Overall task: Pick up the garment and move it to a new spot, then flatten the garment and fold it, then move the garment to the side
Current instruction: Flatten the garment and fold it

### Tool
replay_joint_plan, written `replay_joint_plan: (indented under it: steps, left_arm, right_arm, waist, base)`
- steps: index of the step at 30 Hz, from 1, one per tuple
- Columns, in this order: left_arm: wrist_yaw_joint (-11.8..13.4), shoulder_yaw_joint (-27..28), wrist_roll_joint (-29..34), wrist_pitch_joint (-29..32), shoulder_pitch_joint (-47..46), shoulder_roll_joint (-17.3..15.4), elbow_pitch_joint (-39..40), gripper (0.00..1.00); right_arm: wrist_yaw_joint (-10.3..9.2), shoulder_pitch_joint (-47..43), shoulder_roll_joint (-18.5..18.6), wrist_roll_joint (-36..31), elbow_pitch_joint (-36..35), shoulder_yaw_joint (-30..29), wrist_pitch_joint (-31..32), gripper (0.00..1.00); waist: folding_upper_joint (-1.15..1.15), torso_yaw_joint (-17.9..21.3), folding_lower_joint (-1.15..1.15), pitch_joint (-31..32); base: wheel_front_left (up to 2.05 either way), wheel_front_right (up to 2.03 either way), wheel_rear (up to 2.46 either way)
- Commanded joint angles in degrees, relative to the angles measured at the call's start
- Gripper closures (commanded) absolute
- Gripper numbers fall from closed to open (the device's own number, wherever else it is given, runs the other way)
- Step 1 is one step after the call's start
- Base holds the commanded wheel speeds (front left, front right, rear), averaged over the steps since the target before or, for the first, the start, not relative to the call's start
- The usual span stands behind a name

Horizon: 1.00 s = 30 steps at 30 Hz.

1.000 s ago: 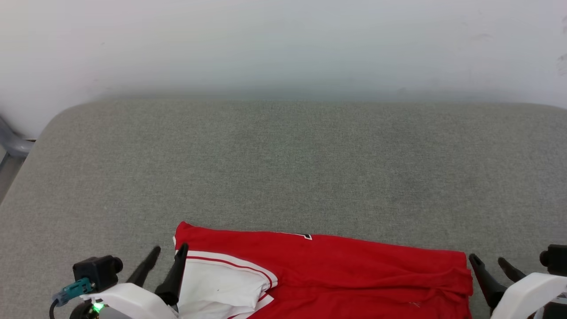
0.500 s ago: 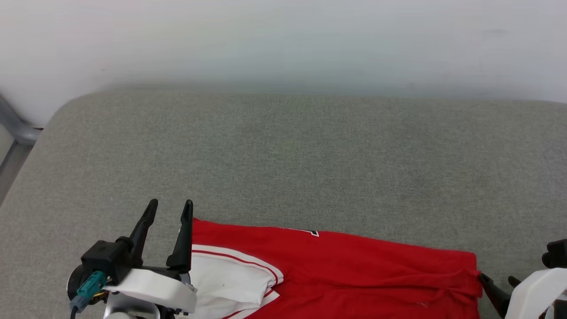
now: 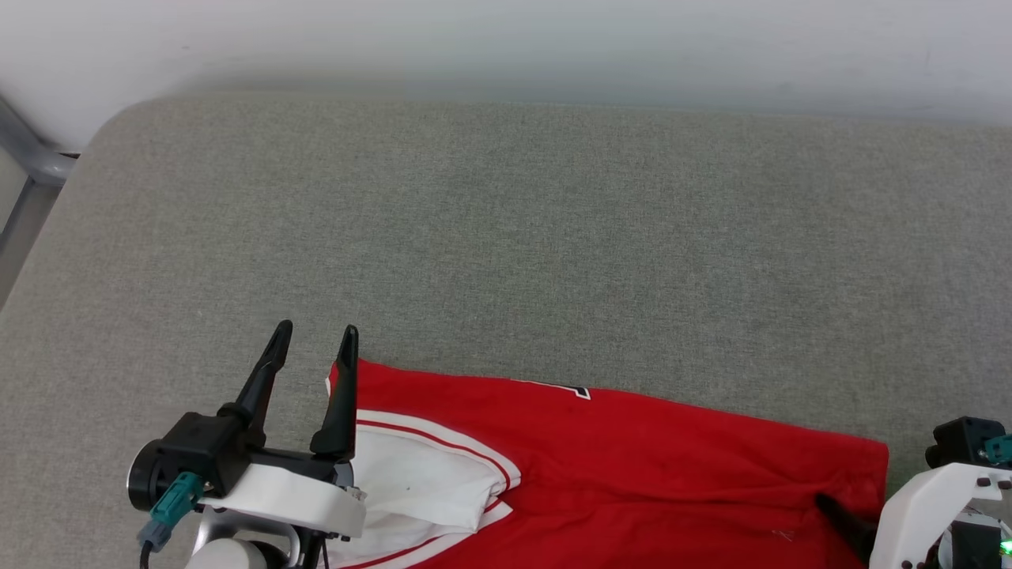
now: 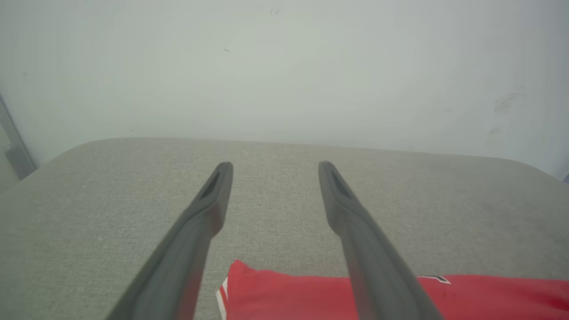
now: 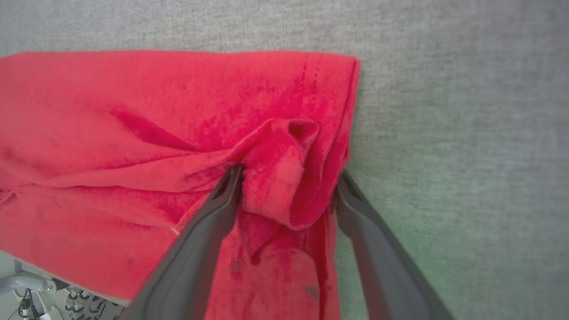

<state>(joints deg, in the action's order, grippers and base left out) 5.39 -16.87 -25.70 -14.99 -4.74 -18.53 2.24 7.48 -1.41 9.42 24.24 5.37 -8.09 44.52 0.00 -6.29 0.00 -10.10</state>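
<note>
Right gripper [image 5: 288, 175] has come down on the red jersey [image 3: 632, 458], wide open astride an edge fold; left gripper [image 3: 316, 330] rose, open and empty. A grasp seems next.

Cannot read lettering [image 3: 581, 390] on the garment [image 3: 632, 458]: mostly out of sight. Cannot see its near part, cut by head view's bottom edge.

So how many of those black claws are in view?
2. The left gripper stands open at the garment's left corner; the right gripper, open, straddles a bunched fold at its right edge.
</note>
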Motion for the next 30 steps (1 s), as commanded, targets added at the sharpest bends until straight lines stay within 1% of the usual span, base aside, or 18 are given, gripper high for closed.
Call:
replay_joint_plan:
  steps: [1, 2, 3, 4, 7, 11, 16, 21, 25, 28, 30]
  left_arm:
    - [-0.61, 0.17, 0.74, -0.24, -0.72, 0.52, -0.24, 0.0]
    - [-0.86, 0.36, 0.97, -0.24, -0.73, 0.66, -0.44, 0.0]
    - [-1.15, 0.57, 1.27, -0.24, -0.78, 0.82, -0.63, 0.0]
    - [-1.25, 0.58, 1.74, -0.24, -0.71, 0.79, -1.12, 0.0]
    - [-1.72, 0.98, 2.61, -0.2, -0.3, 1.19, -1.91, 0.0]
    - [-1.84, 1.48, 3.35, -0.2, 0.78, 1.15, -2.78, 0.0]
    - [-1.7, 1.66, 3.85, -0.2, 2.34, 0.69, -3.65, 0.0]
    - [-1.33, 1.47, 3.83, -0.09, 3.62, 0.41, -3.91, 0.0]
    - [-1.09, 1.15, 3.88, 0.23, 4.2, 0.18, -4.08, 0.0]
    - [-0.92, 1.0, 3.9, 0.48, 4.45, 0.12, -4.14, 0.0]
    - [-0.84, 0.96, 3.87, 0.45, 4.55, 0.12, -4.08, 0.0]
  right_arm:
    - [0.01, -0.4, -1.32, 0.99, 2.55, 1.91, 1.33, 0.0]
    - [0.08, -0.36, -1.44, 1.3, 3.2, 2.38, 1.67, 0.33]
    - [0.08, -0.23, -1.47, 1.54, 3.62, 2.78, 1.87, 0.75]
    - [0.08, -0.19, -1.5, 1.91, 3.93, 3.09, 1.89, 1.0]
    - [0.07, 0.72, -0.85, 2.35, 3.47, 3.33, 1.06, 1.0]
    - [0.0, 2.34, 1.16, 2.84, 1.77, 3.19, -0.29, 1.0]
    - [-0.01, 3.48, 3.39, 2.82, 0.1, 1.49, -0.45, 1.0]
    - [-0.01, 2.65, 4.88, 1.84, -0.28, -2.95, 0.79, 1.0]
    - [-0.01, 1.31, 5.53, 0.15, -1.09, -8.85, 2.04, 1.0]
    - [0.0, 0.63, 5.54, -0.18, -1.67, -12.47, 3.08, 1.0]
    - [0.0, 0.67, 5.07, 0.08, -1.83, -13.3, 3.39, 1.0]
  waist:
    - [0.0, -0.03, 0.0, -0.3]
    - [0.0, -0.03, 0.0, -0.34]
    - [0.0, -0.01, 0.0, -0.33]
    - [0.0, 0.02, 0.0, -0.14]
    - [0.0, 0.24, 0.0, 0.83]
    - [0.0, 0.84, 0.0, 2.87]
    - [0.0, 1.71, 0.0, 5.39]
    - [0.0, 2.53, 0.0, 7.04]
    - [0.0, 2.97, 0.0, 7.84]
    - [0.0, 3.24, 0.0, 8.33]
    - [0.0, 3.37, 0.0, 8.45]
  base:
    - [0.0, 0.0, 0.0]
    - [0.0, 0.0, 0.0]
    - [0.0, 0.0, 0.0]
    - [0.0, 0.0, 0.0]
    - [0.0, 0.0, 0.0]
    - [0.0, 0.0, 0.0]
    - [0.0, 0.0, 0.0]
    - [0.0, 0.0, 0.0]
    - [0.0, 0.0, 0.0]
    - [0.0, 0.0, 0.0]
    - [0.0, 0.0, 0.0]
